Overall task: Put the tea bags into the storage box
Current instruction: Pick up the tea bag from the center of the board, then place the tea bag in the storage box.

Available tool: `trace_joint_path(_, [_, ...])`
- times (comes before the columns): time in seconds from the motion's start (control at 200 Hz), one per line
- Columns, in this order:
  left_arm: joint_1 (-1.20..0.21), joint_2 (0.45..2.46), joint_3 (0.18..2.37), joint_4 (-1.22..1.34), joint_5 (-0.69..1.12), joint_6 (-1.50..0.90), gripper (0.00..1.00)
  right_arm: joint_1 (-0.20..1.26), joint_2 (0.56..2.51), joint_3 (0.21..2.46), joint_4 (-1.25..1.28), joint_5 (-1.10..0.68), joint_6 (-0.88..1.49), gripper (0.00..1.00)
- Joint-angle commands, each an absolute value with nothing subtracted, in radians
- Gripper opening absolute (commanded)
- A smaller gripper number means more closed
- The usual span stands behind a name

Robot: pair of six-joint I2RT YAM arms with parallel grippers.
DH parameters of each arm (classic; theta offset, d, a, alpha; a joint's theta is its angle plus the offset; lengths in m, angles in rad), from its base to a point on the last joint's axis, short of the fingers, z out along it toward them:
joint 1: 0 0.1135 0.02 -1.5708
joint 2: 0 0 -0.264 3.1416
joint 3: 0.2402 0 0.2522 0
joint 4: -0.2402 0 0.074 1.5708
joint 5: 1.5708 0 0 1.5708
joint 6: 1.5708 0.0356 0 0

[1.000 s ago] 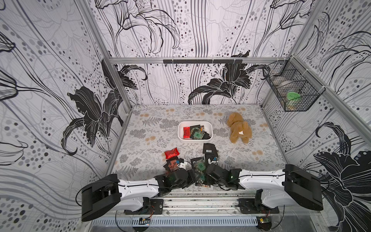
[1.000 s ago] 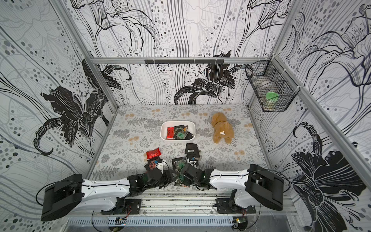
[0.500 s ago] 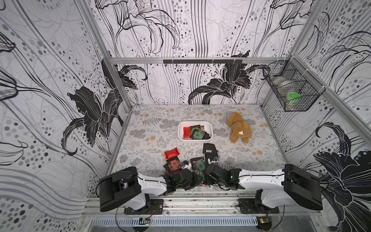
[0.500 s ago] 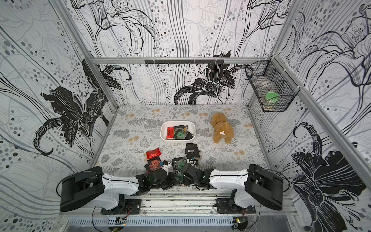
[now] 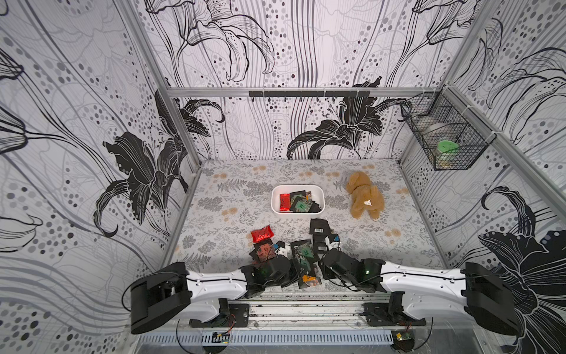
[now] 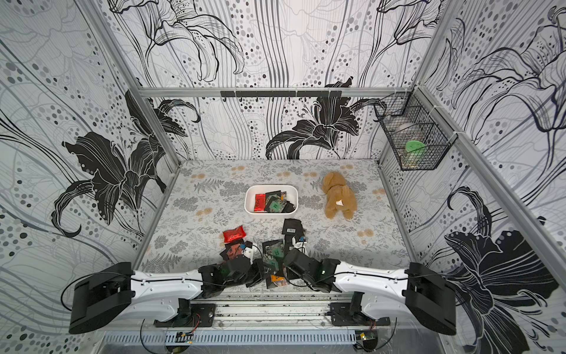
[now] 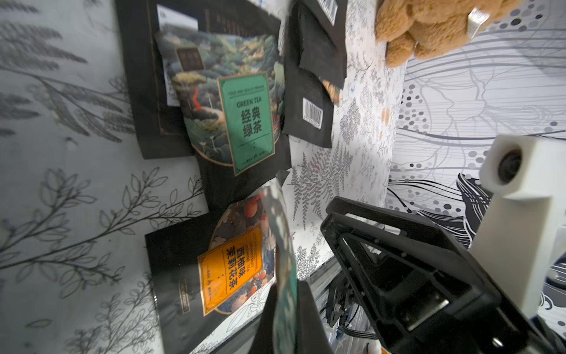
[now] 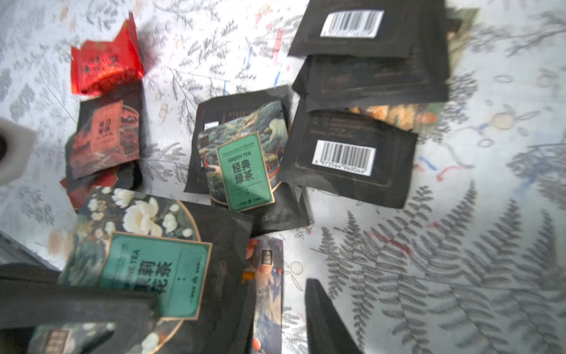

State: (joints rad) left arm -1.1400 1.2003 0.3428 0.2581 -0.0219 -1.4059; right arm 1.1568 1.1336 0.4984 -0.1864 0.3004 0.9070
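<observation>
A: Where are we w/ the tea bags [image 5: 301,251]?
B: Most lie in a loose heap at the near edge of the worktop [image 5: 220,220], right in front of both arms. A few are in the box [image 5: 298,213] already (one red, the rest dark, some w/ green labels).
A: Box pos?
B: Mid-worktop, beyond the heap, not touching it. We see it in both top views.
A: Left pincer [image 7: 288,292]?
B: Pressed together on a held bag [image 7: 280,233]. In its wrist view we see that bag edge-on, sticking out from between the jaws. We can't read its label from there.
A: Right pincer [image 8: 279,288]?
B: Jaws spread, nothing pinched. It hangs low over the heap's right part, w/ an orange bag [image 8: 266,275] lying flat under the gap.
A: Rest of the heap?
B: Green-tea bag [image 8: 245,171] face up in the middle. Barcode bag [image 8: 346,156] face down, touching it. Red bag [image 5: 262,234] at the heap's far-left edge. Far barcode bag [image 5: 319,227] lies nearest the box, just short of it.
A: Anything else?
B: Plush [image 5: 364,196] right of the box, well apart. Wire basket [image 5: 447,138] up on the right wall.
</observation>
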Motion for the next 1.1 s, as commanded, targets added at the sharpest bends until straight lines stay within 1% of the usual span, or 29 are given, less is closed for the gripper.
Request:
trace_joint_path(0.0, [-1.144, 1.113, 0.425, 0.015, -0.169, -1.356, 0.00, 1.135, 1.060, 0.515, -0.281, 0.392, 0.804, 0.40])
trace_joint_path(0.105, [-1.137, 1.059, 0.519, -0.167, -0.274, -1.302, 0.00, 1.046, 0.997, 0.503, -0.259, 0.328, 0.691, 0.41])
trace_joint_path(0.225, [-1.100, 1.043, 0.613, -0.248, -0.355, -1.223, 0.00, 0.937, 0.941, 0.480, -0.209, 0.248, 0.567, 0.45])
trace_joint_path(0.345, [-0.995, 1.101, 0.738, -0.302, -0.331, -1.151, 0.00, 0.850, 0.924, 0.464, -0.171, 0.172, 0.468, 0.45])
trace_joint_path(0.451, [-0.879, 1.210, 0.859, -0.289, -0.249, -1.057, 0.00, 0.842, 0.910, 0.435, -0.125, 0.157, 0.468, 0.44])
trace_joint_path(0.611, [-0.726, 1.466, 1.110, -0.336, -0.154, -0.917, 0.00, 0.841, 0.829, 0.352, -0.090, 0.187, 0.516, 0.45])
trace_joint_path(0.716, [-0.683, 1.621, 1.271, -0.362, -0.151, -0.856, 0.00, 0.841, 0.790, 0.321, -0.083, 0.188, 0.526, 0.46])
trace_joint_path(0.846, [-0.643, 1.817, 1.475, -0.417, -0.130, -0.810, 0.00, 0.841, 0.793, 0.330, -0.095, 0.210, 0.529, 0.46])
trace_joint_path(0.931, [-0.639, 1.921, 1.583, -0.455, -0.187, -0.792, 0.00, 0.841, 0.801, 0.332, -0.104, 0.216, 0.532, 0.46])
trace_joint_path(1.011, [-0.636, 1.997, 1.647, -0.475, -0.185, -0.783, 0.00, 0.841, 0.797, 0.332, -0.108, 0.216, 0.537, 0.46])
trace_joint_path(1.096, [-0.629, 2.033, 1.658, -0.466, -0.180, -0.793, 0.00, 0.841, 0.789, 0.328, -0.100, 0.201, 0.531, 0.47])
